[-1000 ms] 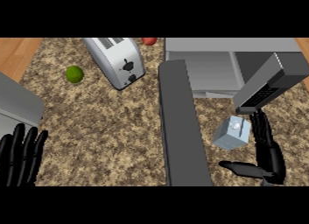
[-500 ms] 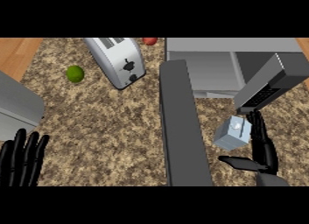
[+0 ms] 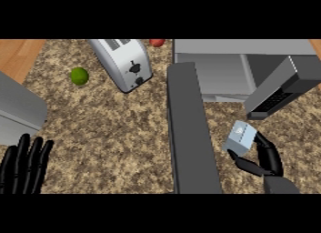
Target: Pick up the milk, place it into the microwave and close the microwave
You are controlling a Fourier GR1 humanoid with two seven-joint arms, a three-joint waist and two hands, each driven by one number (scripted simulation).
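The milk [image 3: 240, 138] is a small light-blue carton, tilted, on the counter right of the microwave's open door [image 3: 189, 136]. My right hand [image 3: 266, 158] is at the carton's lower right. Its fingers curl along the right side and the thumb presses in under the bottom edge. The microwave [image 3: 220, 75] stands at the back right with its cavity showing; its keypad panel [image 3: 278, 93] hangs just above the milk. My left hand [image 3: 23, 169] rests open, fingers up, at the lower left, far from the carton.
A silver toaster [image 3: 126, 63] lies at the back centre, a green lime [image 3: 79, 76] to its left and a red fruit [image 3: 157, 42] at the back edge. A grey block [image 3: 12, 109] fills the left side. The open door splits the counter down its middle.
My right hand's thumb has closed in on the milk and the carton has shifted slightly. The left hand has sunk a little toward the lower edge.
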